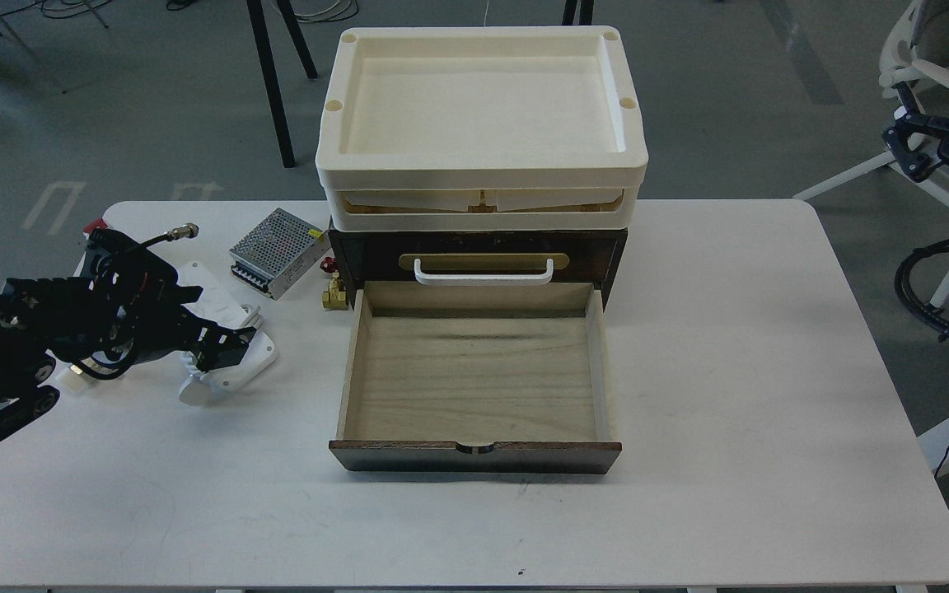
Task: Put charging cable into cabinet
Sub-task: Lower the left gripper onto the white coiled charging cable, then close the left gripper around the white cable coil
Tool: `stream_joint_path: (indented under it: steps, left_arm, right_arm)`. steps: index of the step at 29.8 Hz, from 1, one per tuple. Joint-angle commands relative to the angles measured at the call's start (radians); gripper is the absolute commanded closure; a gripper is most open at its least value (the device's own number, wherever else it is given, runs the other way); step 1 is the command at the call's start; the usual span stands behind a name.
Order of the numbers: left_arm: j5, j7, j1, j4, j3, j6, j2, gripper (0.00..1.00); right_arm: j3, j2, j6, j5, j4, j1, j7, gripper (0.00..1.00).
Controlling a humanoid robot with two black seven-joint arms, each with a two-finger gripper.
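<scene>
The charging cable (254,356), a white flat block wrapped in cord with a round puck (194,392), lies on the white table (771,371) left of the cabinet (598,247). The cabinet is a dark brown chest whose pale wood drawer (474,379) is pulled out and empty. My left gripper (207,321) is low over the cable with its fingers apart, both still above the block, and it covers most of the block. My right gripper (901,136) is off the table at the far right, raised, with its fingers apart and empty.
A cream tray (479,99) sits on top of the cabinet. A silver perforated metal box (274,251) and a small brass valve (333,294) stand between the cable and the cabinet. A white block with a red tip (95,226) peeks out behind my left arm.
</scene>
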Motion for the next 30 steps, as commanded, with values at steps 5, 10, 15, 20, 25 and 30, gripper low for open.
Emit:
stream_joint_path:
  steps: [5,10,15,20,25,30]
  left_arm:
    - [-0.001,0.001,0.036,0.056,0.0,0.004,-0.035,0.18]
    - [-0.001,0.003,0.043,0.128,0.011,0.016,-0.084,0.19]
    - [-0.002,0.004,0.042,0.168,0.056,0.05,-0.102,0.21]
    - [-0.002,0.003,0.042,0.234,0.06,0.055,-0.138,0.32]
    - [-0.004,0.0,0.036,0.245,0.06,0.056,-0.138,0.59]
    - [-0.004,-0.005,0.037,0.243,0.06,0.079,-0.132,0.97]
  right_arm:
    - [0.001,0.002,0.0,0.001,0.001,-0.004,0.0,0.0]
    - [0.002,0.002,0.0,0.001,0.001,-0.004,0.0,0.0]
    - [0.003,0.002,0.0,0.001,0.001,-0.005,0.0,0.0]
    - [0.003,0.002,0.0,0.001,0.001,-0.005,0.0,0.0]
    - [0.003,0.002,0.0,0.001,0.001,-0.005,0.0,0.0]
    - [0.003,0.0,0.0,0.001,0.001,-0.008,0.0,0.0]
